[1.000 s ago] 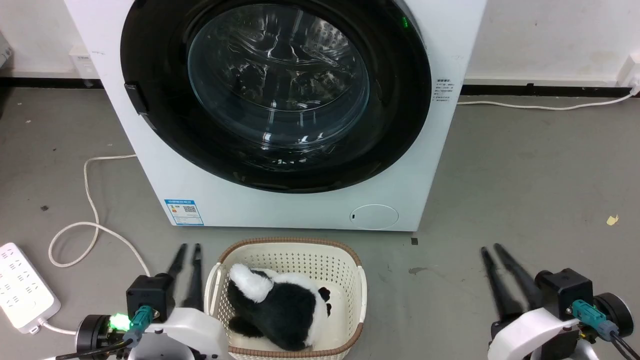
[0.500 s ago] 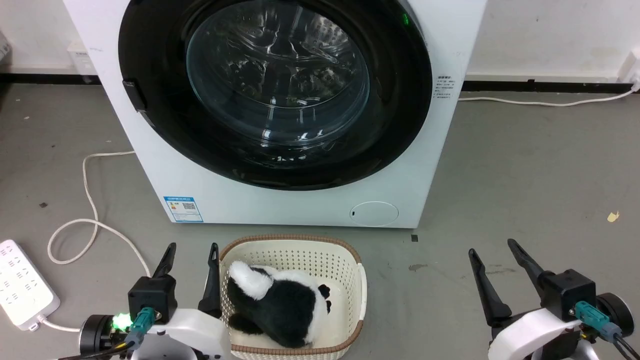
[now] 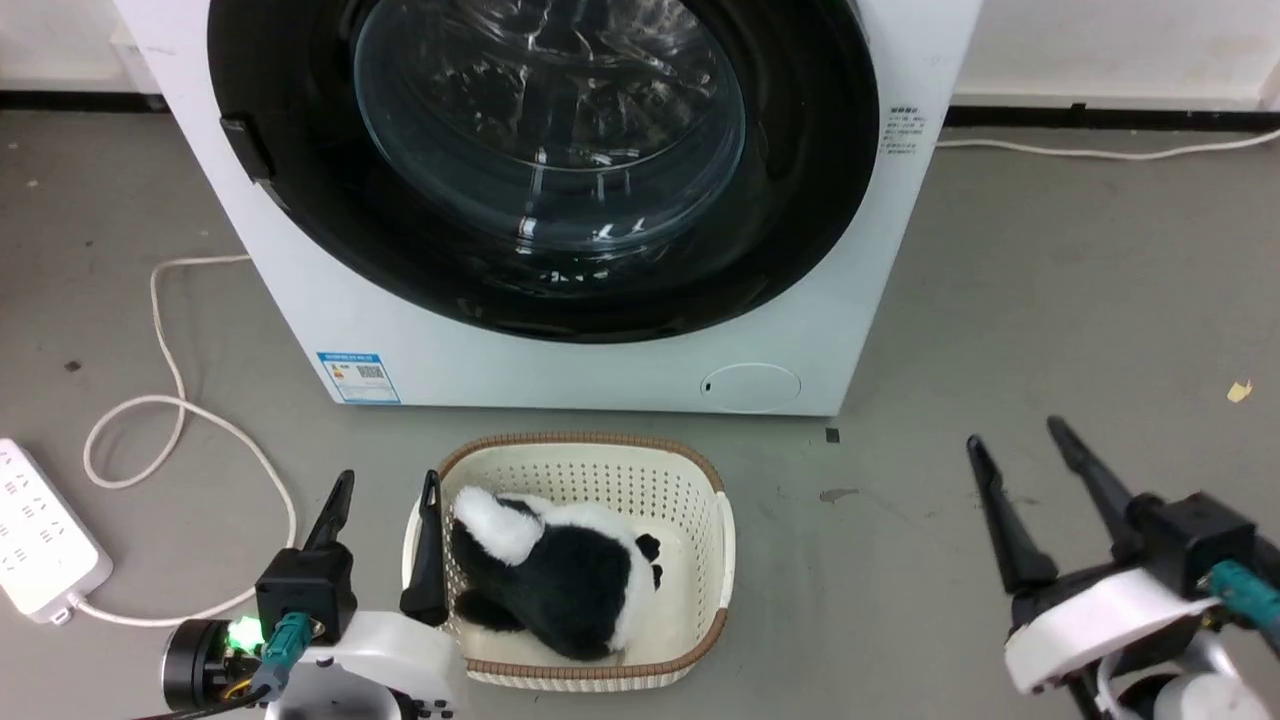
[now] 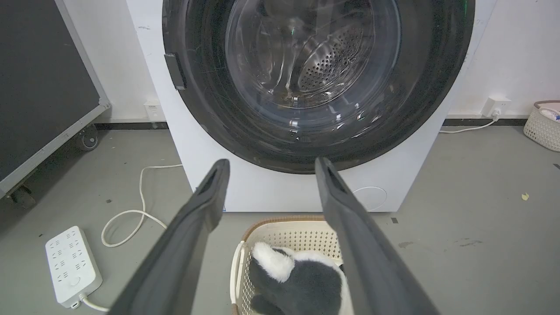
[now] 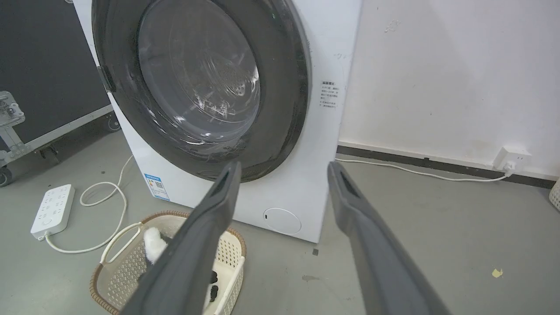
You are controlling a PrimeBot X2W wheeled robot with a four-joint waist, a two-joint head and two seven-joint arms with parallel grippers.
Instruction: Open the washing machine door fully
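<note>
The grey floor point(image 3: 1050, 300) runs under and around the white washer point(image 3: 550, 375), which stands against a pale wall point(image 5: 437, 65). The door point(image 3: 545, 140) covers most of the washer's front, black rim round a clear bulging glass. It lies flat against the washer, shut, with a small dark tab point(image 3: 245, 150) on its left edge.

A black wheeled board point(image 4: 43, 87) stands to the washer's left. A cream basket point(image 3: 585, 440) with a brown rim sits on the floor just before the washer, below the door. A black and white plush toy point(image 3: 560, 575) lies inside it.

The left claw point(image 3: 388, 482) hangs in front of the washer's left half, fingers spread wide and empty. One finger crosses the basket's left rim in the head view, and I cannot tell whether it touches. The right claw point(image 3: 1015, 433) is before the washer's right corner, well clear of it, also wide and empty.

A white power strip point(image 3: 40, 530) lies on the floor left of the washer. Its cord point(image 3: 155, 300) loops back toward the washer's left side.

A blue sticker point(image 3: 358, 377) marks the washer's lower left front, and a round flap point(image 3: 750, 387) is at the lower right. A yellow scrap point(image 3: 1240, 391) lies far to the washer's right.
</note>
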